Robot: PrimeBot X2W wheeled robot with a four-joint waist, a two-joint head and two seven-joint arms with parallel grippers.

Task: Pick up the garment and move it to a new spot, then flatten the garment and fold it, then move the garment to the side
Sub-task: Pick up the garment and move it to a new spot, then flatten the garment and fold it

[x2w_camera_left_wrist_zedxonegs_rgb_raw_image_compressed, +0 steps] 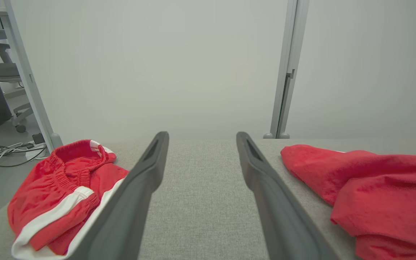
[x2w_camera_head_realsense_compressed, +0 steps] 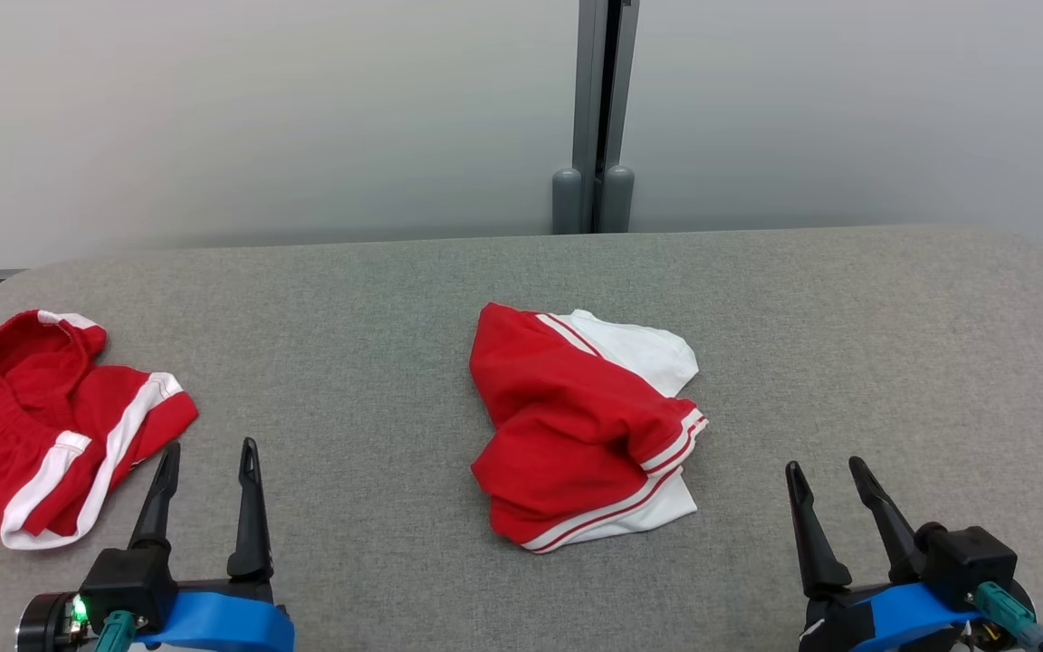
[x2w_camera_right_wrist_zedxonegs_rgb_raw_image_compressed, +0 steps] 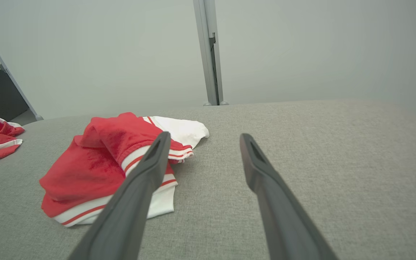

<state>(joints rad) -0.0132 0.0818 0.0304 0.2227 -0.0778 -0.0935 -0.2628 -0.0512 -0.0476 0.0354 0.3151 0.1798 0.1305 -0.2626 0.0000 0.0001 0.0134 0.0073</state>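
Right, both arms sit low at the near edge of the grey padded table (x2w_camera_head_realsense_compressed: 847, 344). The left gripper (x2w_camera_head_realsense_compressed: 211, 448) is at lower left with its two dark fingers spread wide, nothing between them, tips pointing up the table. The right gripper (x2w_camera_head_realsense_compressed: 825, 464) at lower right tells the same story: jaws wide, empty, leaning a touch leftward.

Centre stage, the red-and-white garment (x2w_camera_head_realsense_compressed: 576, 426) lies crumpled in a heap on the table, between the two grippers and a little farther out, touching neither. Red cloth is bunched on top, a white panel pokes out at the far right, and white bands with thin red stripes run along the near hem.

Over at the table's left edge lie the red shorts (x2w_camera_head_realsense_compressed: 42, 417), rumpled, with the elastic waistband turned up and a broad white stripe down the side. They're just beside the left gripper's fingertips.

Behind the table there's a pale wall and a grey post (x2w_camera_head_realsense_compressed: 594, 118). The left wrist view catches an office chair (x2w_camera_left_wrist_zedxonegs_rgb_raw_image_compressed: 0, 70) and cables (x2w_camera_left_wrist_zedxonegs_rgb_raw_image_compressed: 2, 151) on the floor past the table's end.
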